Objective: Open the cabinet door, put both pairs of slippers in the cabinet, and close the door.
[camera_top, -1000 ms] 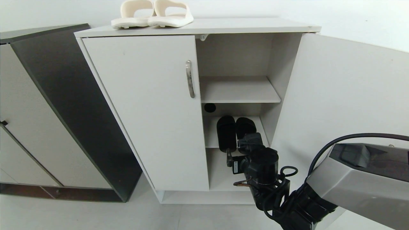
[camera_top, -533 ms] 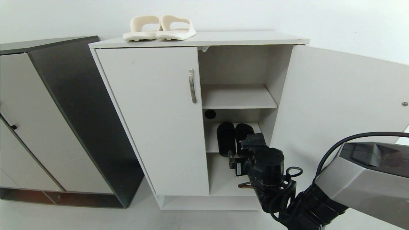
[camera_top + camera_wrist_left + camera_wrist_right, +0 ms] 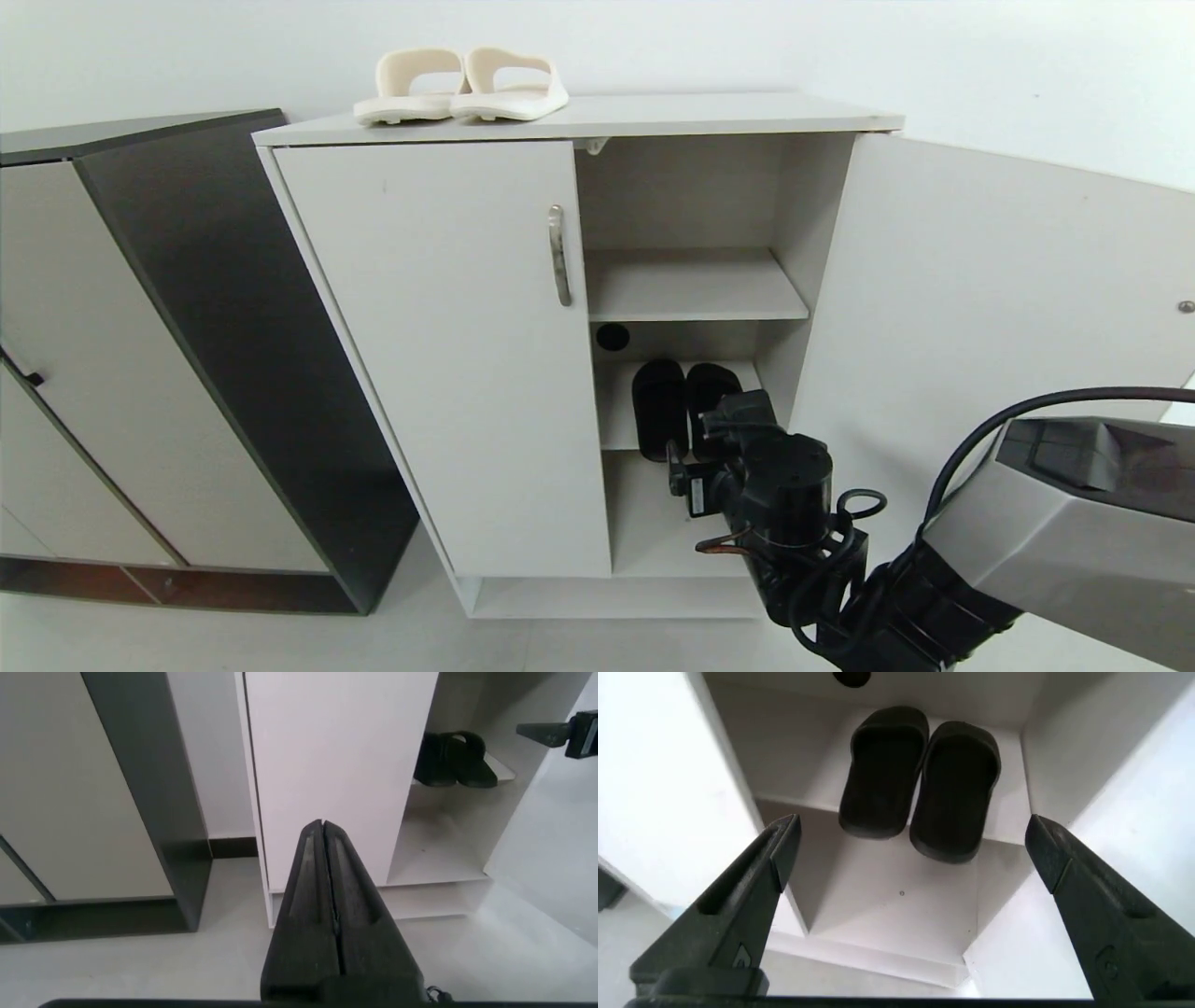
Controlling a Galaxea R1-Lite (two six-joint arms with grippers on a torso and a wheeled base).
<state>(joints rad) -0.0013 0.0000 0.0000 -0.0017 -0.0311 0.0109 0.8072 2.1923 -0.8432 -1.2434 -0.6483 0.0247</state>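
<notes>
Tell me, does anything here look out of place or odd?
The cream open-toed slippers lie on top of the white wooden cabinet, not inside it. The black rubber slippers on its middle shelf stick out past the front edge.

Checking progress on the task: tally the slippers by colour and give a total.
Black slippers: 2, on a shelf inside the cabinet
Cream slippers: 2, on top of the cabinet
Total: 4

Your cabinet (image 3: 709,110) is smooth matt white board, its door handle (image 3: 558,256) brushed metal. The black slippers (image 3: 658,406) inside it look matt and rubbery; the cream slippers (image 3: 504,93) on top look smooth.
</notes>
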